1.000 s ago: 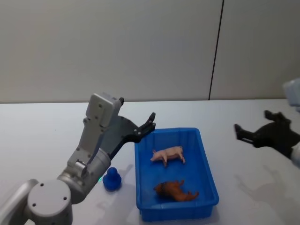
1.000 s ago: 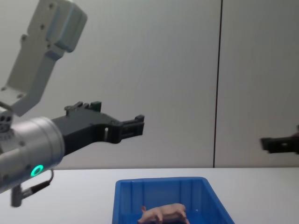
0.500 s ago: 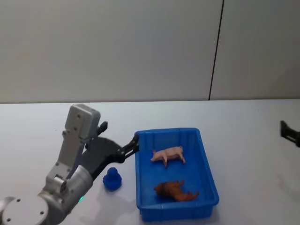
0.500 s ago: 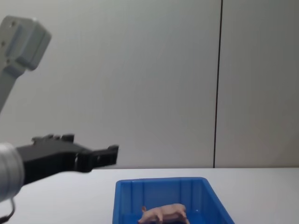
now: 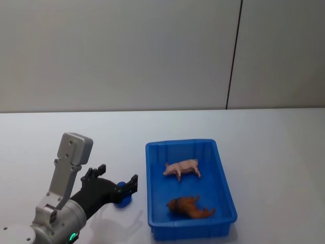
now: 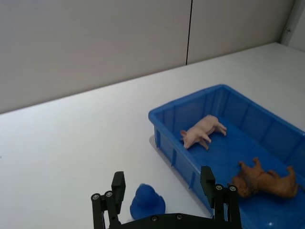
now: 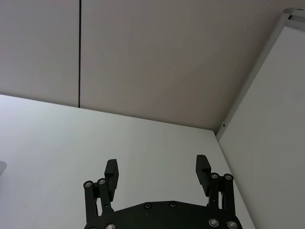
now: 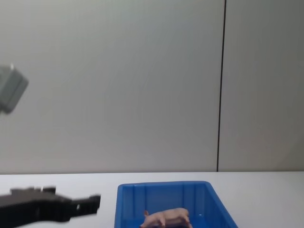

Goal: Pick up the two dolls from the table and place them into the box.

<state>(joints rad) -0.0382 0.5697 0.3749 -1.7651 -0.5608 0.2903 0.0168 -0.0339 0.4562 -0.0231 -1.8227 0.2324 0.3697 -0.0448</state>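
White surface (image 5: 274, 152) runs back to a grey panelled wall (image 5: 127, 51) with one dark vertical seam. Blue plastic box (image 5: 181, 143) sits on the surface, slightly right of centre in the head view, long side running away from the robot.

Both dolls are inside the box. Pink pig toy (image 5: 182, 168) lies on its side on the box floor in the far half, snout toward the robot's left. Brown fuzzy doll (image 5: 190, 207) lies sprawled in the near half, close to the near wall. The two are apart, not touching.

Small blue toy (image 6: 147, 202) stands on the surface just outside the box's left wall, near but not touching it.

Left gripper (image 5: 117, 176) is low over the surface on the robot's left, just beside the box, fingers spread wide and holding nothing. Head view: one finger crosses in front of the small blue toy and hides part of it. Left wrist view: the toy shows between the two fingers, closer to one of them; contact cannot be told. Chest view shows this gripper from the side at the lower left, level with the box rim.

Right gripper (image 7: 157, 164) shows in its own wrist view, fingers wide apart and empty, over bare surface near the corner where the wall meets a side panel.
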